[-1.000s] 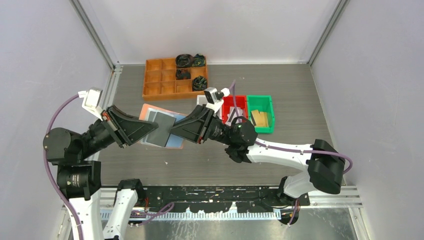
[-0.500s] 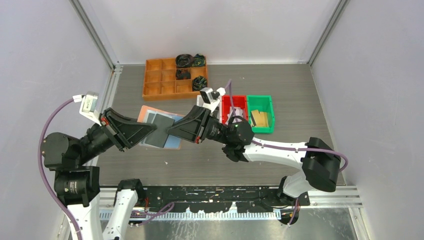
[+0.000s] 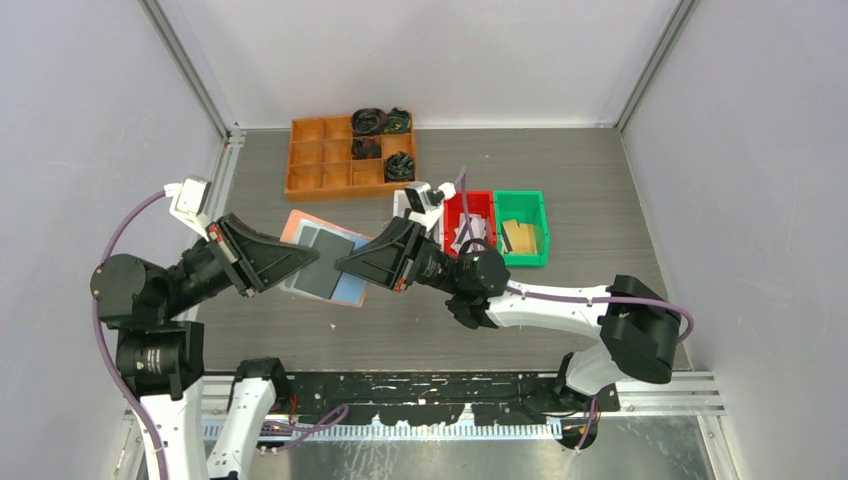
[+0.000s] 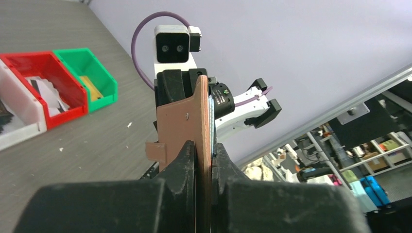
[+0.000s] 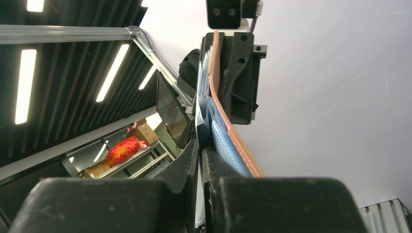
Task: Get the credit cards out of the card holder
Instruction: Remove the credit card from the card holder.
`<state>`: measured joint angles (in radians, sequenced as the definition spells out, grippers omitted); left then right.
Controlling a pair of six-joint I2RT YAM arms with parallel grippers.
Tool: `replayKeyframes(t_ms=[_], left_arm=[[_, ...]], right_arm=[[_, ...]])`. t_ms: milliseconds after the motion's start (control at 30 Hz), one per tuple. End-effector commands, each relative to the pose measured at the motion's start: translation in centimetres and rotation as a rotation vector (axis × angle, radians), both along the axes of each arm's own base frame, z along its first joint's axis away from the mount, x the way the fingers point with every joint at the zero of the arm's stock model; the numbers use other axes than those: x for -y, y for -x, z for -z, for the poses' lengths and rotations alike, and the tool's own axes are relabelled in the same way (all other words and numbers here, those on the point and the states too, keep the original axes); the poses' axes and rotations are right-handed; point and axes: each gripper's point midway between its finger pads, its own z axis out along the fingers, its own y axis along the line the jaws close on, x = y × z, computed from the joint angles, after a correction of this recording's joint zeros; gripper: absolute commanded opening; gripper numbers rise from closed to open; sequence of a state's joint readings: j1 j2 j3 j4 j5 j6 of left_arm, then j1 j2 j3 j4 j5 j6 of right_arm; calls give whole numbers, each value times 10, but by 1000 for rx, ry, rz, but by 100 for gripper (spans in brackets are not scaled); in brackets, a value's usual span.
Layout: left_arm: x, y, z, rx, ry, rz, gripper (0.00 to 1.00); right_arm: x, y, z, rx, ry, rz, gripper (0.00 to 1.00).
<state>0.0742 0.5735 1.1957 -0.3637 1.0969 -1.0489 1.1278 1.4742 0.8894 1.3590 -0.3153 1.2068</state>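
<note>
The salmon-pink card holder [image 3: 300,222] is held open in the air between both arms, its dark and light blue pockets facing up. My left gripper [image 3: 298,258] is shut on its left edge. In the left wrist view the holder [image 4: 182,121] stands edge-on between my jaws [image 4: 204,148], strap tab to the left. My right gripper [image 3: 347,264] is shut at the holder's right side. In the right wrist view my jaws [image 5: 200,145] pinch a whitish card [image 5: 199,201] next to the blue pockets [image 5: 221,141]. More cards lie in the bins.
An orange compartment tray [image 3: 320,178] with black coiled bundles stands at the back. A white bin [image 3: 404,203], a red bin [image 3: 482,200] holding whitish cards and a green bin [image 3: 540,222] holding tan cards stand right of the holder.
Both arms have shifted slightly with the holder still held between them. The right gripper has edged left. Both grips are the same.
</note>
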Motion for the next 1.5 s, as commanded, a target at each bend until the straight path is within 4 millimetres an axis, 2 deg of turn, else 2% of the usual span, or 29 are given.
replayKeyframes(t_ms=[0,200,300,533,767,867,1033,1367,1467], left_arm=[[2,2,-15,10,34,42,0],[1,-1,-12,3,37,23,1],[1,-3,-12,-1,38,15,0],[0,-4,-15,0,41,8,0],[0,-3,-14,10,37,4,0],[1,-1,-15,14,33,9,0],[1,0,-17,18,30,10,0],[0,-2,-22,31,23,2,0],[0,-3,-22,34,24,-3,0]], right_arm=[[28,19,-29,59,-107,-11,13],[39,28,-41,87,-137,-27,11],[42,29,-41,90,-137,-28,11],[46,33,-41,93,-138,-36,20],[43,32,-47,100,-149,-39,21],[41,32,-47,98,-147,-46,17],[41,31,-44,97,-142,-39,1],[51,21,-23,46,-109,32,1],[48,20,-22,44,-91,37,1]])
